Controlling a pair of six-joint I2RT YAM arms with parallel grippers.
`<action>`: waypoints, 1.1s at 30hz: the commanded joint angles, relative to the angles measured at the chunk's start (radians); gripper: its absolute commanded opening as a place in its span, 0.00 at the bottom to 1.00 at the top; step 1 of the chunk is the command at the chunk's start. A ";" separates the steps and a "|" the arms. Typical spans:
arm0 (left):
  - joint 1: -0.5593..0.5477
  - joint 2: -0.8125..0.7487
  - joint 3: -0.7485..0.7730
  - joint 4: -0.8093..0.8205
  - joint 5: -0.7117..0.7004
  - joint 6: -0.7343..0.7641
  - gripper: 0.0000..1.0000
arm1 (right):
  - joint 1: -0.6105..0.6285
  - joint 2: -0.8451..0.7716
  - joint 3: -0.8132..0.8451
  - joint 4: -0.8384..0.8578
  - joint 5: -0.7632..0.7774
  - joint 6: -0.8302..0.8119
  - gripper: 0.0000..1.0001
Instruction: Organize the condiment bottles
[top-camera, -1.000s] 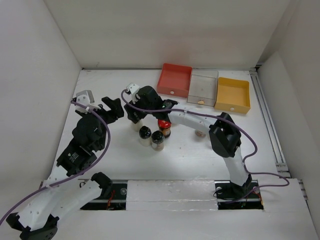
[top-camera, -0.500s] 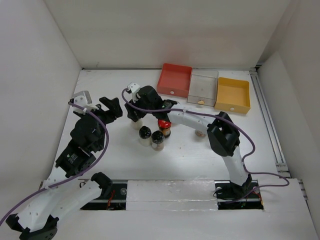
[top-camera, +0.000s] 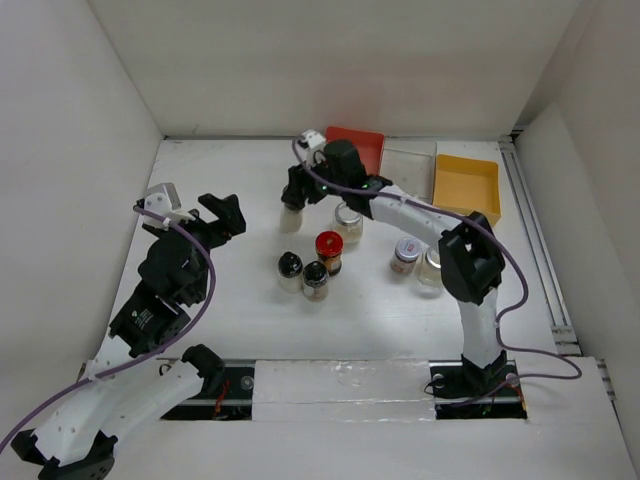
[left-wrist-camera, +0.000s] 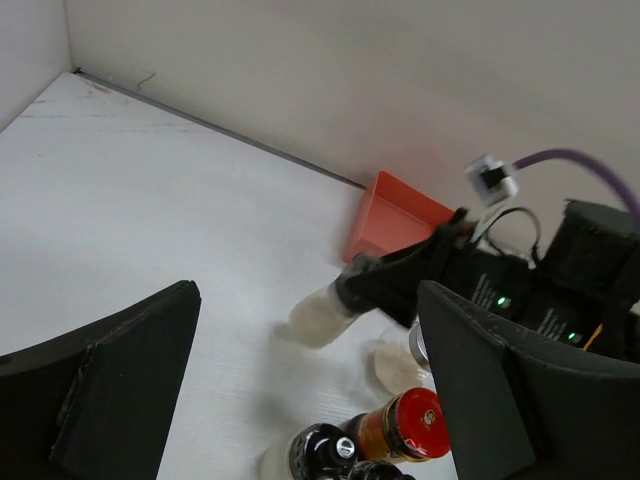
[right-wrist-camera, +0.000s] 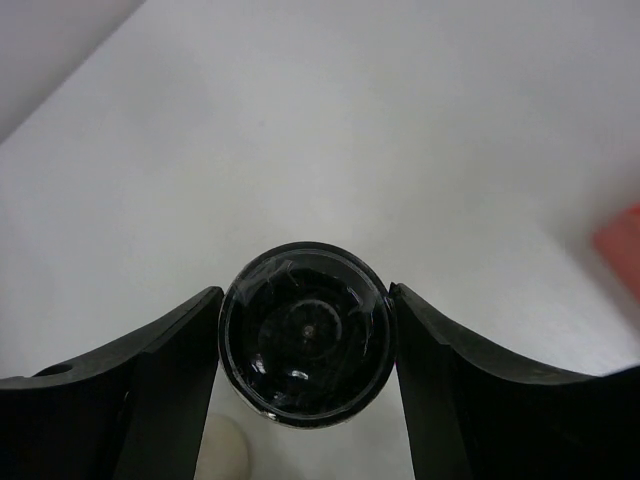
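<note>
Right wrist view shows the right gripper (right-wrist-camera: 306, 330) clamped on a jar (right-wrist-camera: 304, 362), one finger on each side of its dark cap. From above, the jar leans low over the table (top-camera: 215, 165), left of the red tray (top-camera: 360, 142) and apart from the other jars (top-camera: 329, 247). The left gripper (top-camera: 224, 213) has its fingers apart and holds nothing. A good move would keep the squeeze firm, stand the jar straight, and set it down softly without bumping the rest.

Top camera looking down over whole table (top-camera: 220, 170). Left wrist camera facing back wall (left-wrist-camera: 350, 70), high. Right wrist camera peering closely down on shaker (right-wrist-camera: 305, 345); all three sharing it.
</note>
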 joint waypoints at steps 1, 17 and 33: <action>0.001 -0.007 -0.017 0.047 -0.012 -0.008 0.86 | -0.098 -0.116 0.080 0.185 -0.074 0.061 0.48; 0.001 -0.007 -0.017 0.057 0.019 0.002 0.86 | -0.378 0.219 0.494 0.121 0.048 0.061 0.46; 0.001 0.003 -0.017 0.066 0.037 0.011 0.86 | -0.359 0.441 0.712 0.110 0.193 0.012 0.49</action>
